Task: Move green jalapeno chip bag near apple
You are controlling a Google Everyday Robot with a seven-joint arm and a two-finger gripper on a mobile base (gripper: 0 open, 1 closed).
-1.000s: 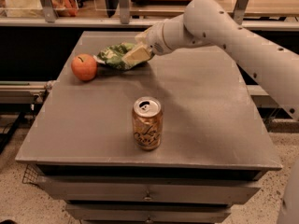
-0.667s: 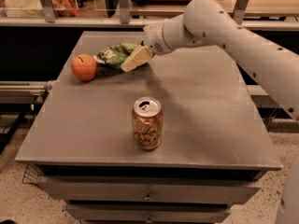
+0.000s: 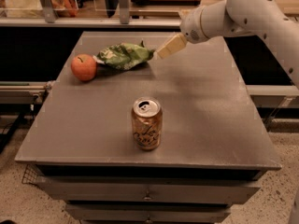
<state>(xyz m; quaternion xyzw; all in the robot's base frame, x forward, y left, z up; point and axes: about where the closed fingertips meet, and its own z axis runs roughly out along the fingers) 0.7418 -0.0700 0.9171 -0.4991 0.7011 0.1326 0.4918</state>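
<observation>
I judge the job nearly done: the green jalapeno chip bag [image 3: 124,55] lies just beside the apple [image 3: 84,67], with the gripper [image 3: 164,50] at the bag's end away from the apple, and its jaws are open.

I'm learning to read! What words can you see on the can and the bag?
On the drink can: dark curly writing, too blurred to read.
On the green jalapeno chip bag: pale marks, unreadable.
On the apple, just left of the bag, and the hand, just right of it: nothing.

The gripper [image 3: 163,52] is drawn back rightward off the green jalapeno chip bag [image 3: 122,56], to just beside its right end.
</observation>
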